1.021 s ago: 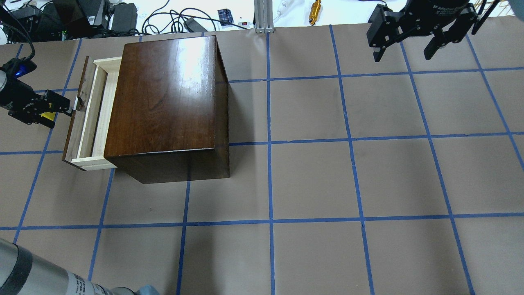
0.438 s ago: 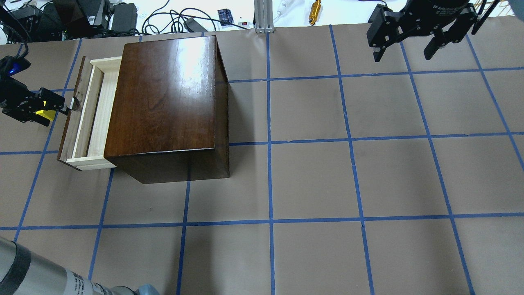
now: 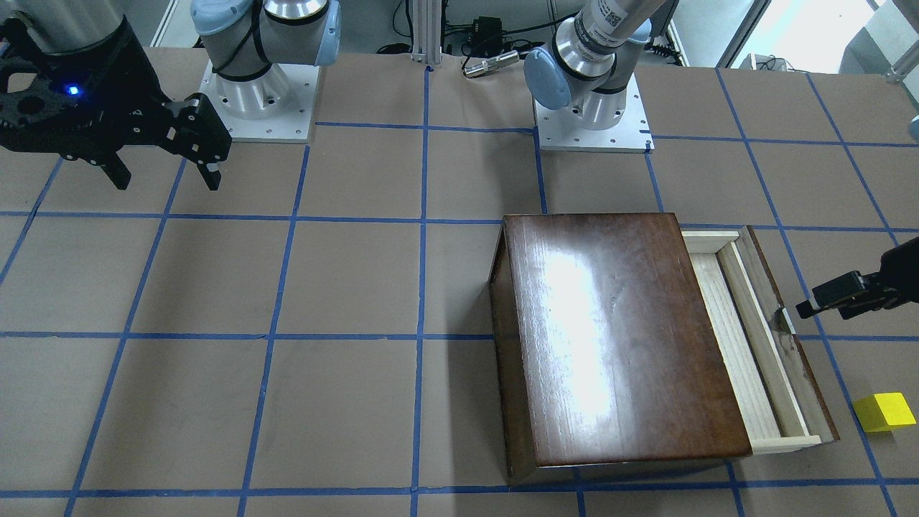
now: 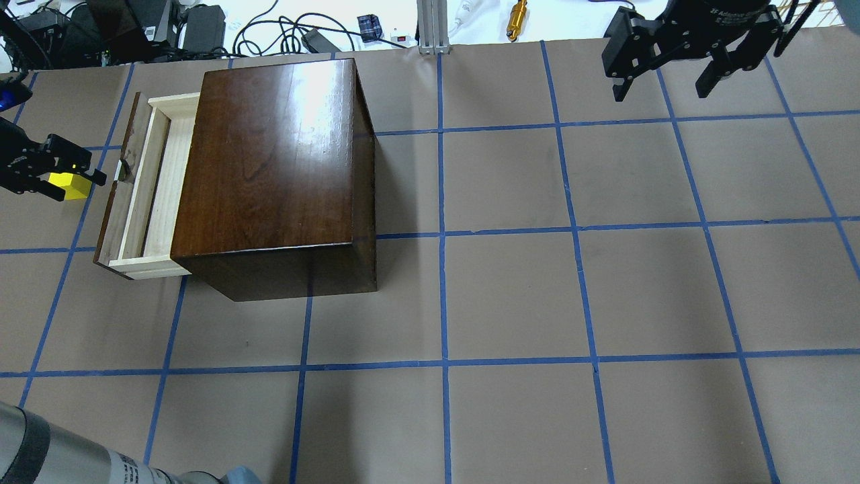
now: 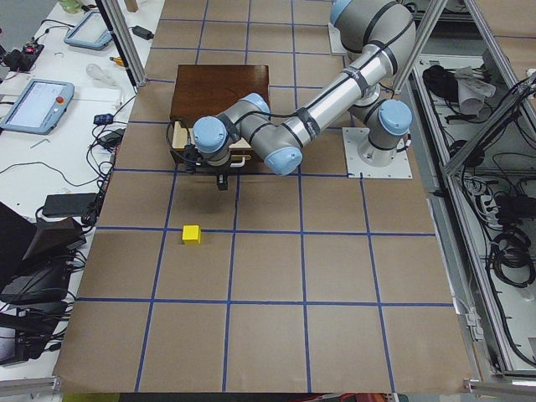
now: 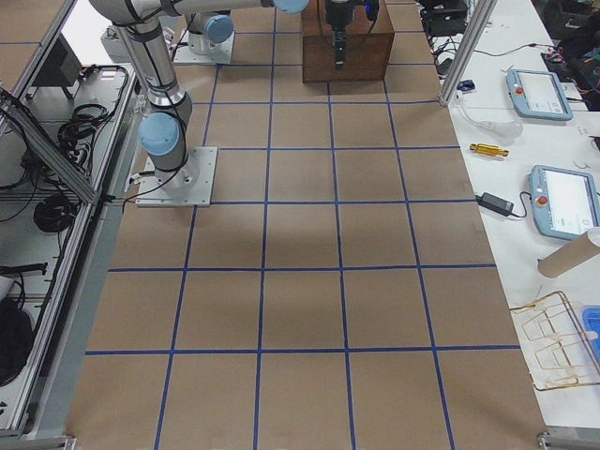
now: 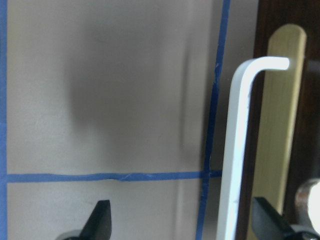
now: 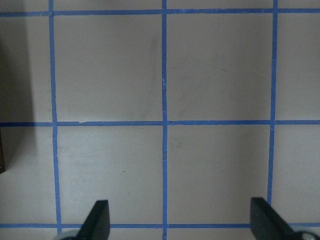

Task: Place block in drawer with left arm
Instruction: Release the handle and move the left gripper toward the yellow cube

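Since the earlier overhead frames your left gripper [image 4: 50,173] has backed off toward the left edge, clear of the drawer handle [image 4: 123,169], and the drawer [image 4: 144,188] sits slightly further out than a second ago. Largest first: the bench [image 4: 510,296] carries the dark-brown wooden box [image 4: 272,168] in the upper left of the overhead frame, its drawer partly pulled out on the left. At upper right you see the right gripper [image 4: 672,77] hovering, jaws spread and empty. The left gripper's jaws are also spread, holding nothing. The yellow block [image 3: 884,411] lies on the bench at the lower right edge of the front-facing view, beside the drawer front.
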`<state>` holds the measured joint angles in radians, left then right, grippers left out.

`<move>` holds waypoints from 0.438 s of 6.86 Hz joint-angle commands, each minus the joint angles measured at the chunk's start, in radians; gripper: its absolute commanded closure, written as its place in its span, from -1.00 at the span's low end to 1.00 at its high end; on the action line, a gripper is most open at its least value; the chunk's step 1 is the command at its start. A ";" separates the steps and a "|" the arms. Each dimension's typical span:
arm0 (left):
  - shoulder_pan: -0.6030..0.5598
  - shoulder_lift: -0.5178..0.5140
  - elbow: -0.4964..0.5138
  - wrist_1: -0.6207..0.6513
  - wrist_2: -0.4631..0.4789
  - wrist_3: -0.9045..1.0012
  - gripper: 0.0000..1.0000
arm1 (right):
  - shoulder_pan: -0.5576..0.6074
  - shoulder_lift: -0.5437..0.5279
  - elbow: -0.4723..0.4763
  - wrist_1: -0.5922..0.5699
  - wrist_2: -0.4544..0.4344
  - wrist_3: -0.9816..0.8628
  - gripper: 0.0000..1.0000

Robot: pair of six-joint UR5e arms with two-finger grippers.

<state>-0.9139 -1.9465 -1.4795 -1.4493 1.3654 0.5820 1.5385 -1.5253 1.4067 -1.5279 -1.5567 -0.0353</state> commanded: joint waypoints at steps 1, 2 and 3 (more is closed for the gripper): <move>0.018 -0.003 0.105 -0.051 0.063 0.180 -1.00 | 0.000 0.001 0.000 0.000 0.001 0.000 -1.00; 0.033 -0.029 0.138 -0.019 0.116 0.311 -1.00 | 0.000 0.001 0.000 0.000 0.000 0.000 -1.00; 0.041 -0.060 0.165 0.006 0.136 0.420 -1.00 | -0.001 0.001 0.000 0.000 0.000 0.000 -1.00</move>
<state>-0.8854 -1.9730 -1.3525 -1.4703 1.4658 0.8616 1.5383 -1.5250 1.4067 -1.5278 -1.5565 -0.0353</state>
